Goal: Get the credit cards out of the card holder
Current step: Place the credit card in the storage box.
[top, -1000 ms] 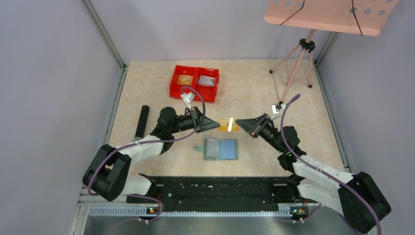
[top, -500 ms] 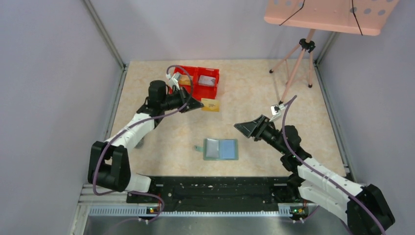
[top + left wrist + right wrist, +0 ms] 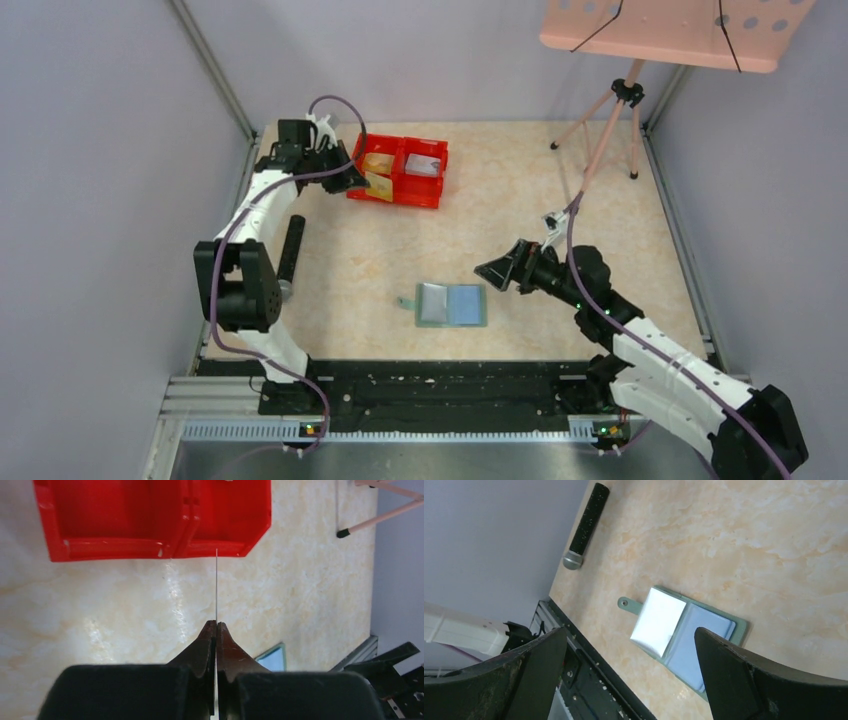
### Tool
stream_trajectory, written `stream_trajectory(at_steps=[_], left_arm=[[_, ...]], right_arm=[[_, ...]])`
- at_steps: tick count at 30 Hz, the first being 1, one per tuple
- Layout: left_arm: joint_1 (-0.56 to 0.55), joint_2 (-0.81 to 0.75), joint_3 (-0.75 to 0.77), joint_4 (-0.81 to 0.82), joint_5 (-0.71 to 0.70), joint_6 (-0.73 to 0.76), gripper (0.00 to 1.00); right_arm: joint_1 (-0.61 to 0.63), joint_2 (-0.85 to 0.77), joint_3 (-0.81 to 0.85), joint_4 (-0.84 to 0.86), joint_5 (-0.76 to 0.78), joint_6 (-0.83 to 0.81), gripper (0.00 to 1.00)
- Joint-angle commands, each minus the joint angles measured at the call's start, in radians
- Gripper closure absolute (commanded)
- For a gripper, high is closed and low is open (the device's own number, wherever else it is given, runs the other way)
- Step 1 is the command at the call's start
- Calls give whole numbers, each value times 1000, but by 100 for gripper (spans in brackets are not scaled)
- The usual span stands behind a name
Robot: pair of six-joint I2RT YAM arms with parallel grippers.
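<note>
Beige marbled table (image 3: 520, 200) | left gripper (image 3: 216, 627) clamped on gold credit card (image 3: 378, 186), over red bin (image 3: 420, 196), far back-left of card holder (image 3: 452, 305) | right gripper (image 3: 487, 272) gaping, empty, just right of card holder | black cylinder (image 3: 291, 247) well left | tripod (image 3: 610, 120) far back-right.

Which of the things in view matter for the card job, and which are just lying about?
Job:
- card holder, lying open
- gold card, pinched by the fingers of the left gripper
- red bin, with cards in it

Lying about:
- black cylinder
- tripod
- pink board overhead
</note>
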Motion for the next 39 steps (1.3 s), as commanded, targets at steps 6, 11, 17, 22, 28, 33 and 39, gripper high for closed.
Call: stream_trajectory(at_steps=[6,11,17,22,28,33,39], left_arm=[[32,222,280,-89,-63,112,100],[33,348,430,-105,-63,134,100],[33,449,559,-83,-85,115,100],[33,499,592,-28,-67,111,100],[33,556,621,1,-11,152,100],[33,584,631,49,24,149,100],[33,610,634,114,54,117,100]], right_arm=[[-7,99,178,-132,2,-129,1],[-8,176,237,-133,-1,-144,1],[-6,263,282,-136,-18,-146,1],[-7,320,316,-135,-2,-143,1],[-8,386,356,-129,4,-129,1],[-6,432,385,-119,-6,-119,2],[-7,468,413,-122,-13,-116,2]])
